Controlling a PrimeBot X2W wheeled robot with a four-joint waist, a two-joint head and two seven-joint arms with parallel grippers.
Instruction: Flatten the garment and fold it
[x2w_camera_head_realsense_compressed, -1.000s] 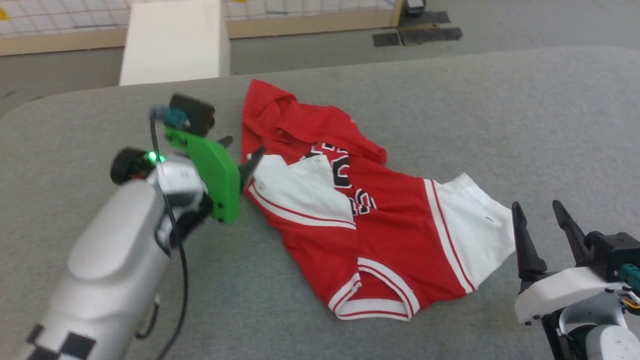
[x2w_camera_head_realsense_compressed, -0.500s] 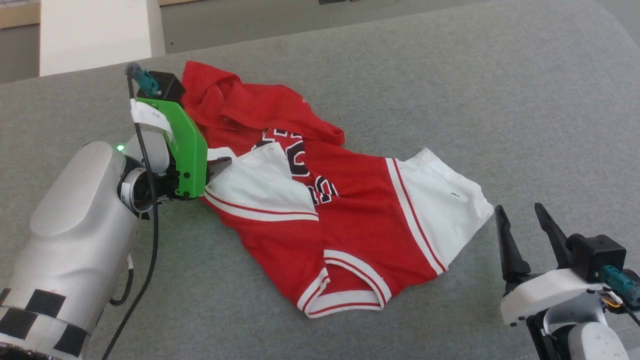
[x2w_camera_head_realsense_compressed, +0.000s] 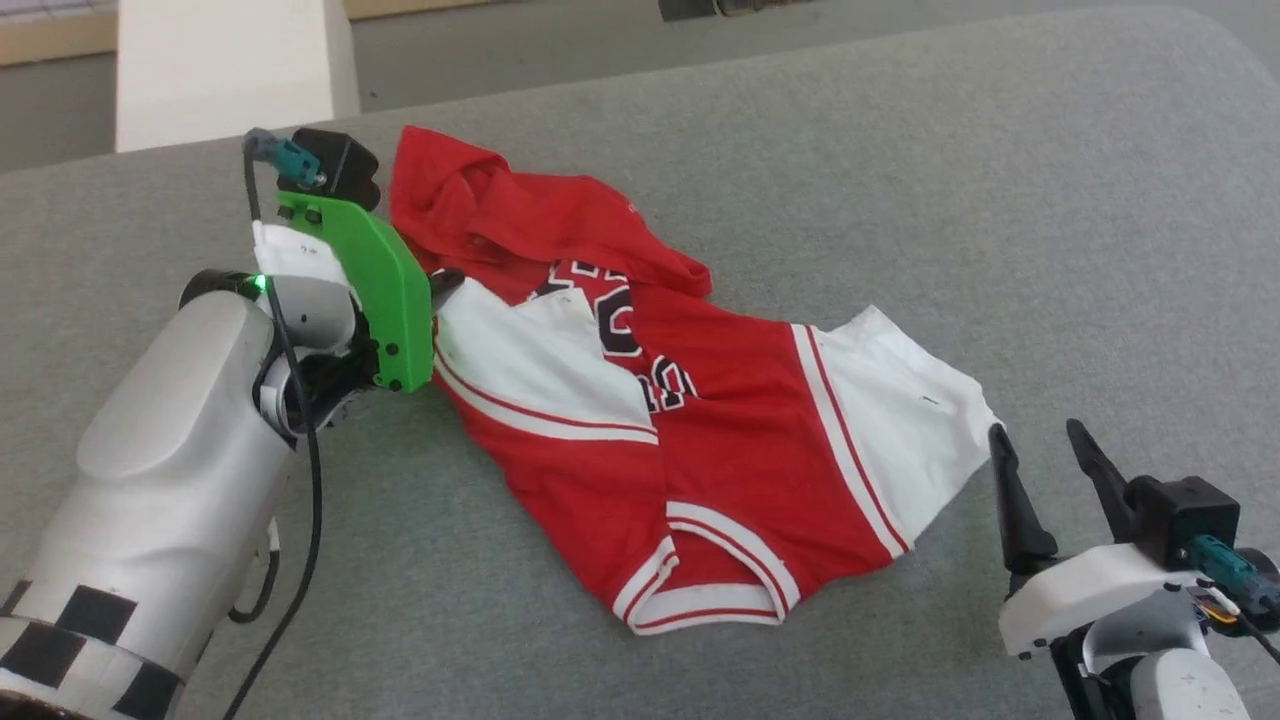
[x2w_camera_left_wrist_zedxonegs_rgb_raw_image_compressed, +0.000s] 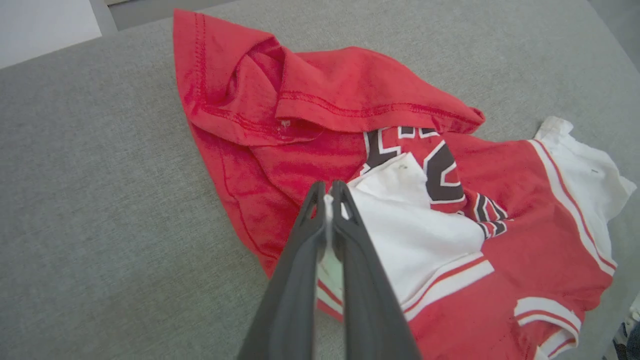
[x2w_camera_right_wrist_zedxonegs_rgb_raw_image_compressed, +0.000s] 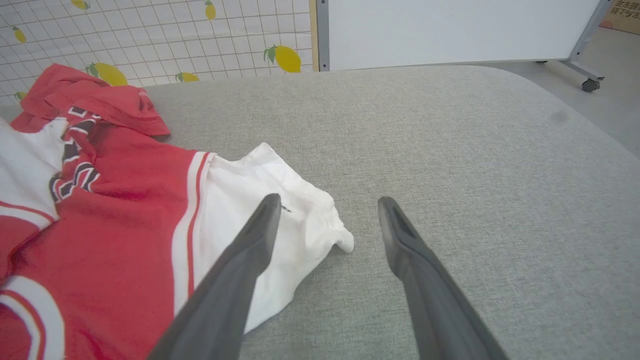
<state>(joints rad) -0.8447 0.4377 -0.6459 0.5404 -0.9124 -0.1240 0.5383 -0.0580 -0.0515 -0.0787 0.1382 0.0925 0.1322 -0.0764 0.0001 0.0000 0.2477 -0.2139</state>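
Wide grey table (x2w_camera_left_wrist_zedxonegs_rgb_raw_image_compressed: 100, 200) — left end effector (x2w_camera_left_wrist_zedxonegs_rgb_raw_image_compressed: 327, 189) pinches garment (x2w_camera_left_wrist_zedxonegs_rgb_raw_image_compressed: 325, 85) by sleeve edge.

The right end effector (x2w_camera_right_wrist_zedxonegs_rgb_raw_image_compressed: 330, 201) hangs over the grey desk (x2w_camera_right_wrist_zedxonegs_rgb_raw_image_compressed: 450, 150), fingers spread wide. A crumpled red T-shirt (x2w_camera_right_wrist_zedxonegs_rgb_raw_image_compressed: 115, 200) lies to its left, its white sleeve (x2w_camera_right_wrist_zedxonegs_rgb_raw_image_compressed: 240, 185) reaching behind the left-hand finger.

Left arm (x2w_camera_head_realsense_compressed: 170, 470) enters from near left, pale forearm angled toward far right, green wrist plate (x2w_camera_head_realsense_compressed: 390, 290) edge-on. Left hand (x2w_camera_head_realsense_compressed: 447, 283) fingers pressed together, pinching the white sleeve edge of the shirt (x2w_camera_head_realsense_compressed: 740, 440). Right hand (x2w_camera_head_realsense_compressed: 1032, 440) sits low at near right, fingers (x2w_camera_right_wrist_zedxonegs_rgb_raw_image_compressed: 250, 250) spread wide and pointing far, holding nothing.
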